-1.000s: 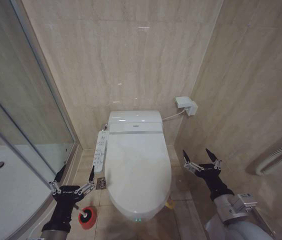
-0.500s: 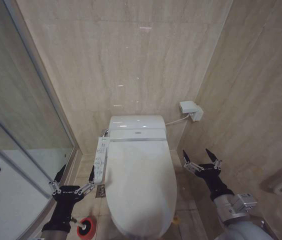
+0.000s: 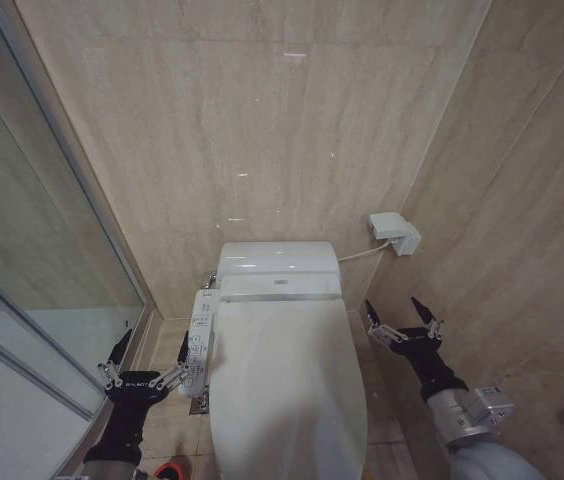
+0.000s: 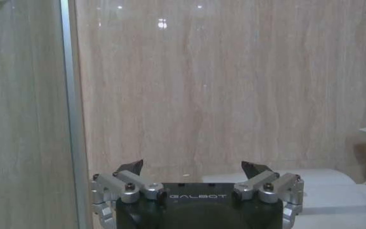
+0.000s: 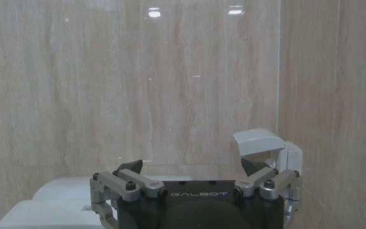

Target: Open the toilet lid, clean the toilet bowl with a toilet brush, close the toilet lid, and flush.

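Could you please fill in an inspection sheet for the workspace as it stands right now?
Surface: beige tiled floor either side of the toilet.
Job's things: toilet lid closed over the bowl.
Clutter: red object on the floor at the picture's lower edge.
Grippers: left gripper open, empty, left of the toilet; right gripper open, empty, right of it.
Cables: white cord from tank to wall box.
Surroundings: tiled walls, glass shower partition, side control panel.

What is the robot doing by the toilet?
Right now it holds nothing. The toilet lid is down and shut. The left gripper hangs open beside the toilet, near the glass shower wall. The right gripper hangs open on the other side, below a small white wall box. No cleaning has started.
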`<state>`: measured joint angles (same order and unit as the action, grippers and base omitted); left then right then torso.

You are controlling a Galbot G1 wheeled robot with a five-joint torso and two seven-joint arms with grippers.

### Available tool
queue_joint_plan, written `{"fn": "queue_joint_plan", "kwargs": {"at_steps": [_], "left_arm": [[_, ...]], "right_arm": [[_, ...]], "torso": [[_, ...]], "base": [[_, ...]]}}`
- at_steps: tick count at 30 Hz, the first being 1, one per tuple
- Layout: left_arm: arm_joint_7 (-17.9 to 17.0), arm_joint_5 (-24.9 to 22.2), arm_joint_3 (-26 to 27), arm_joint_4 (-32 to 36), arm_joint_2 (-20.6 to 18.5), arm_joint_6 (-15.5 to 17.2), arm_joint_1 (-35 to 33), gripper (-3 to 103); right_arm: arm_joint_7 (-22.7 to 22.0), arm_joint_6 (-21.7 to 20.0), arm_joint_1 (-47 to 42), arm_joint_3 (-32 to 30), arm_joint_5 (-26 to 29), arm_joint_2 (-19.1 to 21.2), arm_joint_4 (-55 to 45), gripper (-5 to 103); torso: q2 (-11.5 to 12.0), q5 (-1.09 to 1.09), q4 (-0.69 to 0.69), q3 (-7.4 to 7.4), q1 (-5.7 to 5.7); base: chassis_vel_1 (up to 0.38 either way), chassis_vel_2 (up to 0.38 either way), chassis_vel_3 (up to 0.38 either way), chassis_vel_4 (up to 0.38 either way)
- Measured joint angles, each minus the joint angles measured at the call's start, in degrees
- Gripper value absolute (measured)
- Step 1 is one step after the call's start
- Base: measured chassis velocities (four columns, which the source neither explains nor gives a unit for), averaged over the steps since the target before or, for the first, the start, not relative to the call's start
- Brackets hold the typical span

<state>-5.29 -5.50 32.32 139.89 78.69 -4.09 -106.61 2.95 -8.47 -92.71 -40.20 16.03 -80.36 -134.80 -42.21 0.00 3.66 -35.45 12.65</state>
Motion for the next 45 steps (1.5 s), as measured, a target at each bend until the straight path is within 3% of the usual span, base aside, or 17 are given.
{"fn": "queue_joint_plan", "kwargs": {"at_steps": [11,33,34,41,42,45], "left_arm": [[0.0,-0.1,0.1,-0.4,0.0,0.0,0.3,100],[-0.9,-9.7,11.5,-32.0,-2.2,-2.0,17.5,98],[-1.0,-10.3,12.3,-34.1,-2.4,-2.1,18.7,74],[-1.2,-13.1,15.7,-43.4,-3.0,-2.7,23.8,74],[-1.3,-13.7,16.4,-45.3,-3.2,-2.8,24.8,46],[-1.3,-14.1,16.8,-46.6,-3.3,-2.9,25.5,46]], "right_arm": [[0.0,0.0,0.0,0.0,0.0,0.0,0.0,100],[0.0,0.0,0.0,0.0,0.0,0.0,0.0,100],[0.0,0.0,0.0,0.0,0.0,0.0,0.0,100],[0.0,0.0,0.0,0.0,0.0,0.0,0.0,100],[0.0,0.0,0.0,0.0,0.0,0.0,0.0,100],[0.0,0.0,0.0,0.0,0.0,0.0,0.0,100]], "torso": [[0.0,0.01,0.00,0.01,-0.02],[0.0,-0.01,0.00,0.00,0.00],[0.0,-0.01,-0.01,0.00,0.00],[0.0,-0.01,0.00,0.00,0.00],[0.0,-0.01,0.00,0.00,0.00],[0.0,-0.02,0.00,0.00,0.00]], "base": [[0.000,0.000,0.000,0.000],[0.000,0.000,0.000,0.000],[0.000,0.000,0.000,0.000],[0.000,0.000,0.000,0.000],[0.000,0.000,0.000,0.000],[0.000,0.000,0.000,0.000]]}}
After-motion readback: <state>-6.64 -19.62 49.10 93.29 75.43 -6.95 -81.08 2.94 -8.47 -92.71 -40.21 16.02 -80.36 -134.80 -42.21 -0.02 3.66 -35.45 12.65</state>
